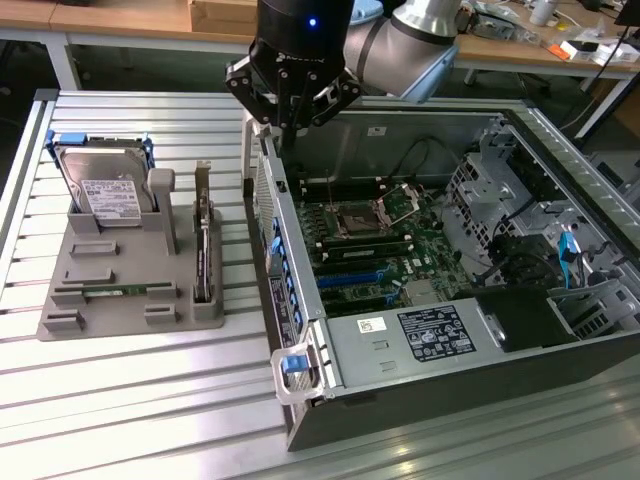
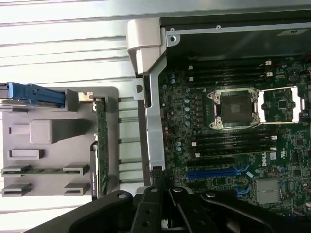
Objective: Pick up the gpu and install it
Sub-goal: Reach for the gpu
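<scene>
The gpu point(image 1: 203, 245) point(image 2: 100, 145) stood on edge in the narrow slot of the grey holder point(image 1: 100, 262) point(image 2: 58, 145), on the side nearest the open computer case point(image 1: 430, 345); I saw nothing touching it. Beside it in the same holder, the hard drive point(image 1: 105, 190) stood upright in its blue frame and the memory stick point(image 1: 110, 292) point(image 2: 43, 171) stood on its long edge. I observed the gripper point(image 1: 290, 118) point(image 2: 163, 191) poised above the case wall facing the holder, clear of the gpu, with its jaws closed together and holding nothing. Inside the case lay the motherboard point(image 1: 385, 255) point(image 2: 228, 160) with its CPU socket point(image 1: 360, 218) point(image 2: 233, 109) uncovered. Holder and case rested on the slatted metal table point(image 1: 130, 400).
</scene>
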You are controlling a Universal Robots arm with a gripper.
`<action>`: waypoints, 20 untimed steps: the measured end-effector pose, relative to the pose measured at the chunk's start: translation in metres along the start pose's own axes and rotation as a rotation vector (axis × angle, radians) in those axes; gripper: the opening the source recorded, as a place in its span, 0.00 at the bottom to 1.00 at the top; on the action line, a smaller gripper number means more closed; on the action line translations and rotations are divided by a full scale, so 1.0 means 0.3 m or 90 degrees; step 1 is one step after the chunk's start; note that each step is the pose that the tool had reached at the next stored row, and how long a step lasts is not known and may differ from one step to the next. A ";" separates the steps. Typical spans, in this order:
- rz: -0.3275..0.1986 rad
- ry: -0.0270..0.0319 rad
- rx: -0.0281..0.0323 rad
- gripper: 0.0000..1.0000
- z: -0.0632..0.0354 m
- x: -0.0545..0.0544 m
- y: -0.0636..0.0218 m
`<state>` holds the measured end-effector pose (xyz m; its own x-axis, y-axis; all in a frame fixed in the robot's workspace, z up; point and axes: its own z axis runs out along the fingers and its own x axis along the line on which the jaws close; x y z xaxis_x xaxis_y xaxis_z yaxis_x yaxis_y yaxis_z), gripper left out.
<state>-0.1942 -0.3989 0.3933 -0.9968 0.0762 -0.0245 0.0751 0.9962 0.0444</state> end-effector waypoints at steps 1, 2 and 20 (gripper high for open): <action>0.000 0.0000 0.0000 0.11 0.000 0.004 0.000; 0.000 0.0000 0.0000 0.11 0.000 0.009 -0.001; 0.000 0.0000 0.0000 0.11 -0.003 0.093 -0.007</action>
<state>-0.2221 -0.3989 0.3933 -0.9968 0.0762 -0.0245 0.0751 0.9962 0.0444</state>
